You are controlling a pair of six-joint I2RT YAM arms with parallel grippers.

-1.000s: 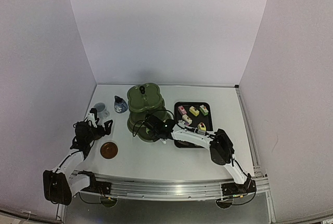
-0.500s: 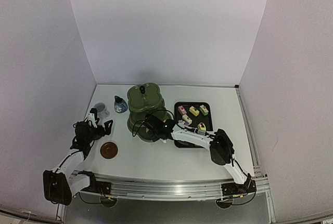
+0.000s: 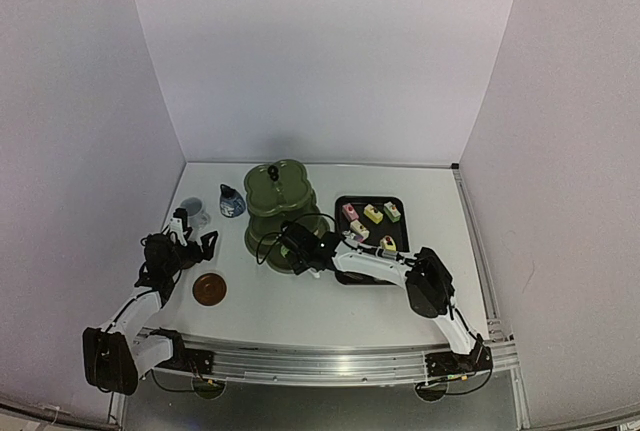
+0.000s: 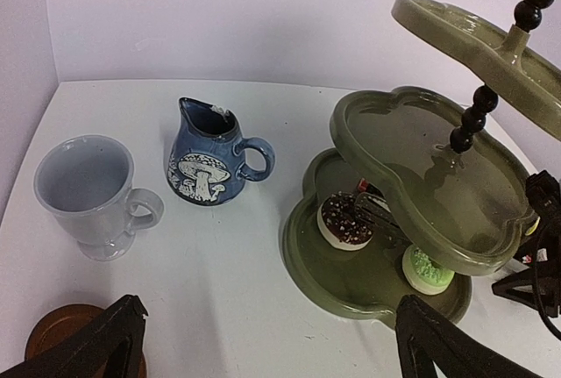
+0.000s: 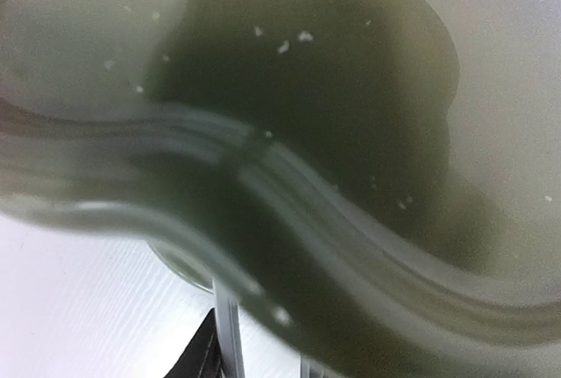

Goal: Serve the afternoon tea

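- L gripper (image 4: pixel 267 308): jaws wide apart, nothing betw. them. No change. Hangs near coaster (image 4: pixel 61 330), mug (image 4: pixel 88 189) & pot (image 4: pixel 210 163). Mug stands on table, not on coaster.
- Stand (image 4: pixel 421 159): bottom tier holds choc cake (image 4: pixel 346 218) + green cake (image 4: pixel 427 268). Mid tier bare.
- R gripper (image 3: pixel 298 248): has edged slightly along bottom tier's near rim. Wrist view blurred, can't tell if open, shut or holding anything. Prob. mid-placement.
- Tray (image 3: pixel 370 198): 5 cakes (image 3: pixel 373 213) on it, same count as a sec ago. More trips to go.
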